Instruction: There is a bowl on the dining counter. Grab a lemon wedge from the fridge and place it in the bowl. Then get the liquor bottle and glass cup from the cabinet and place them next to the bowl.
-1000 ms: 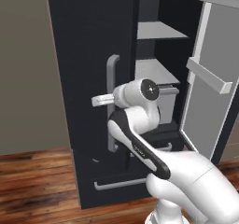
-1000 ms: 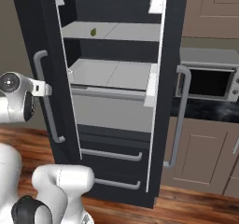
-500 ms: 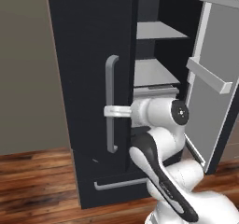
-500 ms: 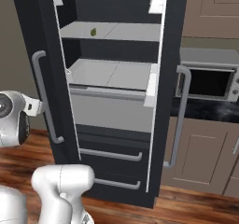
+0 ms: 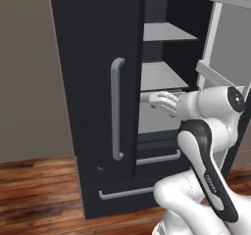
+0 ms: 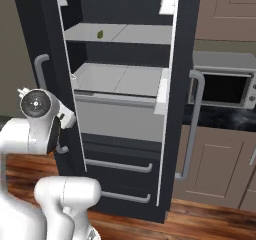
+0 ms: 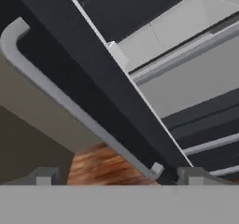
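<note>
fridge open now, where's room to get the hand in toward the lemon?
Upper shelf is bare right of the lemon wedge; middle shelf is bare too. Tight spot: the open gripper sits beside the left door edge.

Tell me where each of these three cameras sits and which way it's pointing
Left base view: behind the arm on its left, facing the open fridge; white arm lower right, gripper by the door edge.
Right base view: behind on its right, facing the fridge shelves and lemon wedge; arm lower left.
Hand view: on the hand, rolled, looking along the left door handle; finger tips at bottom.
Shared: the fridge and that handle.
</note>
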Available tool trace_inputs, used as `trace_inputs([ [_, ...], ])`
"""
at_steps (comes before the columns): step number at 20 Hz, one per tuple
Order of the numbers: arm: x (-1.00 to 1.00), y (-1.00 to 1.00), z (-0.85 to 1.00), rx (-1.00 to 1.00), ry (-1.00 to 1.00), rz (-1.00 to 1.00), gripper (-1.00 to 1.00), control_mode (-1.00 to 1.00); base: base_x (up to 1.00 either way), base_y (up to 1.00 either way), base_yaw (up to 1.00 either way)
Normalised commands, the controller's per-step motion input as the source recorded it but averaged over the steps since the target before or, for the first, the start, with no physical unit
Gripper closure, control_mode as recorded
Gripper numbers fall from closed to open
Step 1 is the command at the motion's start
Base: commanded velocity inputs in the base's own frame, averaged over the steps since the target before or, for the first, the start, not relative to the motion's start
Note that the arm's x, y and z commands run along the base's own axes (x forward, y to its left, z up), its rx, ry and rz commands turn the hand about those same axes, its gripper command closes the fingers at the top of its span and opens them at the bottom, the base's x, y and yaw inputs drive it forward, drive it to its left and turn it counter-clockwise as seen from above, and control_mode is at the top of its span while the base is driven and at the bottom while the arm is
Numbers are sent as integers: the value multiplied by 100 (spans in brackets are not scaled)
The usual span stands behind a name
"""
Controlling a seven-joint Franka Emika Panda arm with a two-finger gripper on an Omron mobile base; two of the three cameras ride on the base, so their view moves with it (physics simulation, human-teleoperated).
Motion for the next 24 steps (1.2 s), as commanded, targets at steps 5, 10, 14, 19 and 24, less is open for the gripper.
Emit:
trace_inputs([
  [5, 36, -88, 9, 21, 26, -11, -100, -100, 0, 0, 0],
  [10, 74, -25, -15, 22, 12, 5, -100, -100, 0, 0, 0],
  [14, 71, 0, 0, 27, 9, 8, -100, -100, 0, 0, 0],
  [19, 69, 3, 0, 25, 16, 6, -100, -100, 0, 0, 0],
  [24, 66, 33, 0, 13, 18, 2, -100, -100, 0, 0, 0],
])
